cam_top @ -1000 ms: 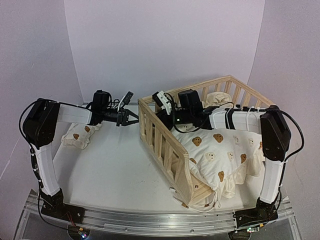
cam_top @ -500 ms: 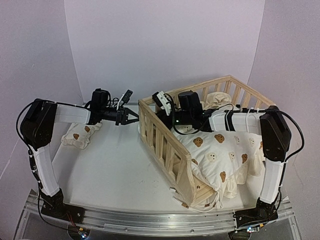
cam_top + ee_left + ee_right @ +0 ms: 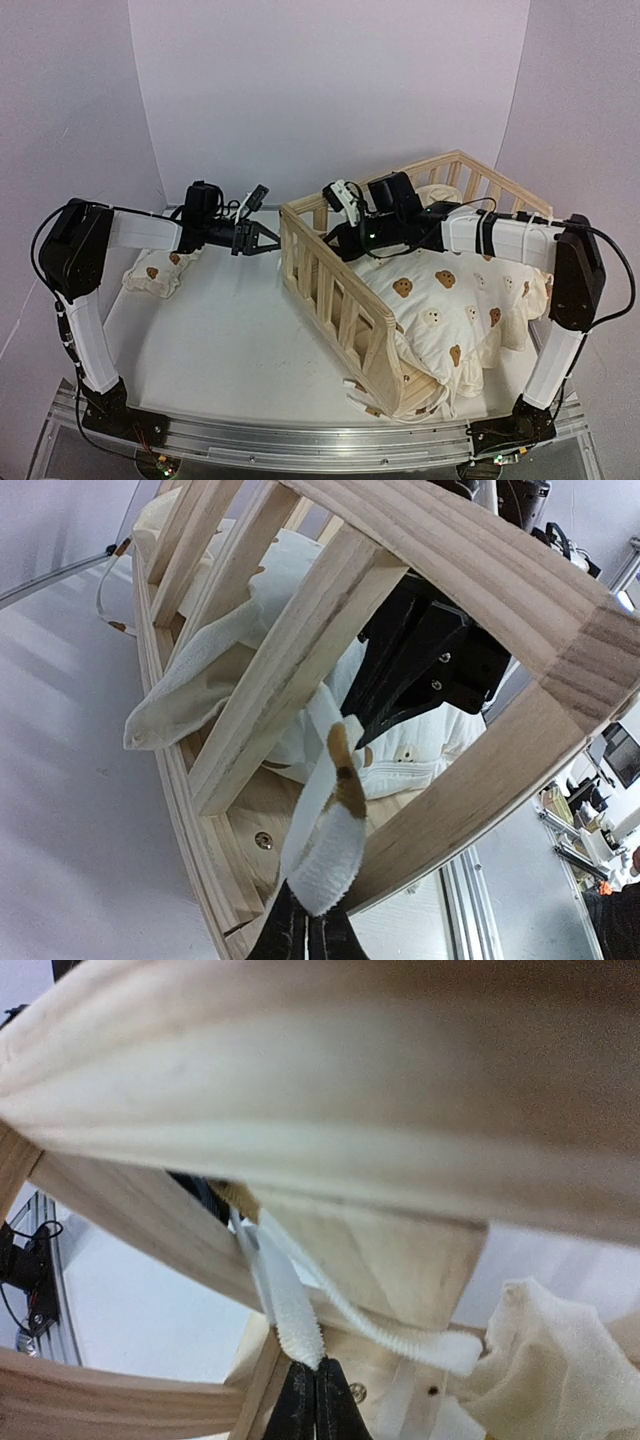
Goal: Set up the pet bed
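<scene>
At the far left corner of the frame (image 3: 340, 300), both arms meet around the corner post (image 3: 287, 222). The left gripper (image 3: 265, 238) is outside the rails and the right gripper (image 3: 335, 238) is inside them, above the cushion (image 3: 440, 300).

A second ago the right jaws stood half open beside the post. They have now closed completely and pinch a white tie (image 3: 292, 1320). The right elbow has swung outward to the right, and the frame seems to have shifted slightly that way. The left jaws have stayed tight on a second tie (image 3: 330, 855), a fuzzy white strip with a brown tab. With a tie in each gripper, I judge the arms are about to fasten this corner of the cushion to the post.

The cushion lies inside the frame, its ruffle spilling over the open near side. The pillow (image 3: 155, 270) sits well apart on the table (image 3: 230, 340), under the left arm, so it is not yet placed.

The overhead view shows the layout, but the ties are too small to see there. The left wrist view shows the left strip rising past the post, with the right gripper's black fingers visible beyond the rails. The right wrist view alone shows the right strip running up behind the post, with another fuzzy-edged band beside it. I cannot tell how they join.
</scene>
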